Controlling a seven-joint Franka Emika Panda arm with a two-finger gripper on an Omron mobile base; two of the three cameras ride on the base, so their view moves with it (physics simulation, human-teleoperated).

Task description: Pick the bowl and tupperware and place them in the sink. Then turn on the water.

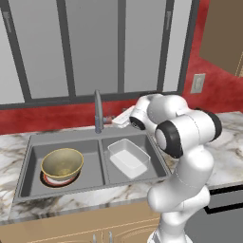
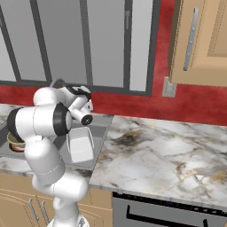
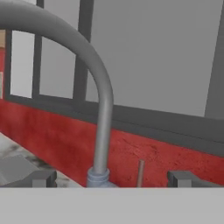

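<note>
Spanning marble counter point(image 1: 228, 152) below red wall point(image 1: 47, 116), sink point(image 1: 28, 156) sits recessed.

A big window point(image 1: 95, 47) with dark bars fills the upper left of the left base view. Under it the wall point(image 1: 47, 116) is red. The counter point(image 2: 168, 155) is white marble with brown streaks. A tan cabinet point(image 2: 199, 40) hangs at the upper right.

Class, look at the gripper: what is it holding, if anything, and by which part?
Nothing. The gripper is open, its fingertips to the right of the faucet base, not touching it.
</note>
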